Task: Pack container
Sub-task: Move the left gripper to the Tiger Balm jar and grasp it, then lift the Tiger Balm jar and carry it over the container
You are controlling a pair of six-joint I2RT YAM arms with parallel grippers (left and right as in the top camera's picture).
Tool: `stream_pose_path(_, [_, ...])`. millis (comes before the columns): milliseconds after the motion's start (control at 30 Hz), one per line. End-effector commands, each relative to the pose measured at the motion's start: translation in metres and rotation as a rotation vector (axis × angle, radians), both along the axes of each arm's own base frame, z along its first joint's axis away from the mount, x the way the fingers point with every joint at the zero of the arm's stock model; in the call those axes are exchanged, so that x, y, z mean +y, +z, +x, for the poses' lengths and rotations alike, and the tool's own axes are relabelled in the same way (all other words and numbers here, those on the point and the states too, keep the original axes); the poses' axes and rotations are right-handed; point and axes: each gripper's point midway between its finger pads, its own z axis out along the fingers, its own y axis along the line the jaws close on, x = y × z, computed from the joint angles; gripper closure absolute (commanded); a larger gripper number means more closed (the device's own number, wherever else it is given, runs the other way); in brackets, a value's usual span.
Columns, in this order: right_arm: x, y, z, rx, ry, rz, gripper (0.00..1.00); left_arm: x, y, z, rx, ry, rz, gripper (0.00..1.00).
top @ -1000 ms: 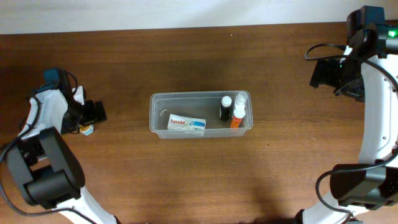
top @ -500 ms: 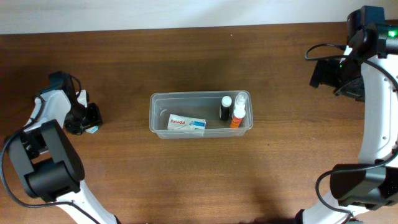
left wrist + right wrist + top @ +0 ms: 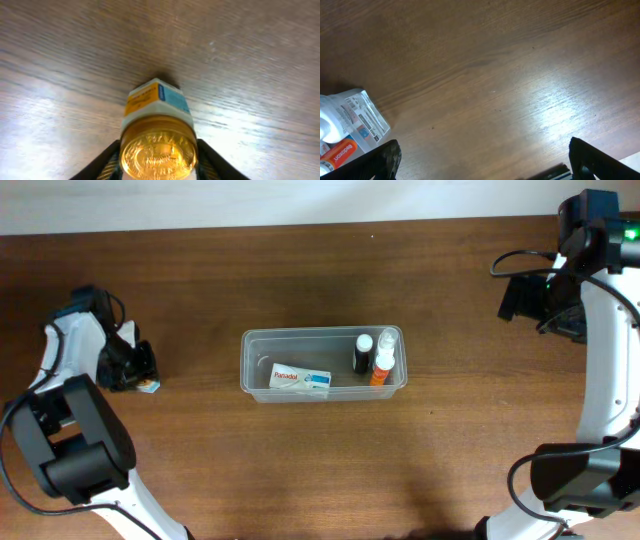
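The clear plastic container [image 3: 300, 332] sits mid-table in the overhead view. It holds a white Panadol box [image 3: 301, 379], a black bottle [image 3: 363, 352], an orange bottle [image 3: 381, 367] and a pale bottle [image 3: 388, 338]. At the far left my left gripper [image 3: 138, 372] is low on the table. In the left wrist view its jaws are closing around a small gold-capped bottle [image 3: 155, 100] with a white, orange and blue label. My right gripper [image 3: 520, 298] hangs open at the far right, nothing between its fingers [image 3: 385, 157].
The right wrist view shows bare wood, with the pale bottle [image 3: 355, 117] and the orange bottle [image 3: 340, 152] at its lower left corner. The table's back edge [image 3: 300, 225] runs along the top of the overhead view.
My left gripper's jaws have closed in on the gold-capped bottle, and the left arm has shifted slightly left. The right arm has not moved.
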Motion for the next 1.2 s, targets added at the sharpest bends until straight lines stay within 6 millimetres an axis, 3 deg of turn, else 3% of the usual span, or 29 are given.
stream_pose_path(0, [-0.002, 0.006, 0.001, -0.019, -0.005, -0.008, 0.02, 0.004, 0.016, 0.014, -0.038, 0.004, 0.001, 0.57])
stream_pose_path(267, [-0.002, 0.006, 0.001, -0.019, -0.005, -0.008, 0.02, 0.004, 0.016, 0.014, -0.037, 0.003, 0.001, 0.57])
stream_pose_path(333, [-0.002, 0.006, 0.001, -0.019, -0.005, -0.008, 0.02, 0.004, 0.016, 0.014, -0.037, 0.004, 0.0, 0.6])
stream_pose_path(433, [-0.002, 0.006, 0.001, -0.019, -0.005, -0.008, 0.02, 0.0, 0.017, 0.016, -0.047, 0.004, -0.024, 0.75])
stream_pose_path(500, [-0.002, 0.006, 0.001, -0.019, -0.005, -0.008, 0.01, -0.003, 0.019, 0.017, -0.054, 0.004, -0.044, 0.76])
stream_pose_path(633, [-0.002, 0.006, 0.001, -0.019, -0.005, -0.008, 0.02, -0.006, 0.034, 0.021, -0.064, 0.002, -0.059, 0.76])
stream_pose_path(700, [-0.002, 0.006, 0.001, -0.019, -0.005, -0.008, 0.02, -0.011, 0.051, 0.027, -0.085, -0.001, -0.091, 0.76])
stream_pose_path(800, [-0.002, 0.006, 0.001, -0.019, -0.005, -0.008, 0.01, -0.029, 0.083, 0.041, -0.142, -0.026, -0.157, 0.76])
stream_pose_path(1000, [-0.002, 0.006, 0.001, -0.019, -0.005, -0.008, 0.02, -0.088, 0.157, 0.06, -0.275, -0.274, -0.243, 0.75])
stream_pose_path(1167, [-0.002, 0.006, 0.001, -0.019, -0.005, -0.008, 0.02, -0.163, 0.204, 0.052, -0.337, -0.578, -0.265, 0.76])
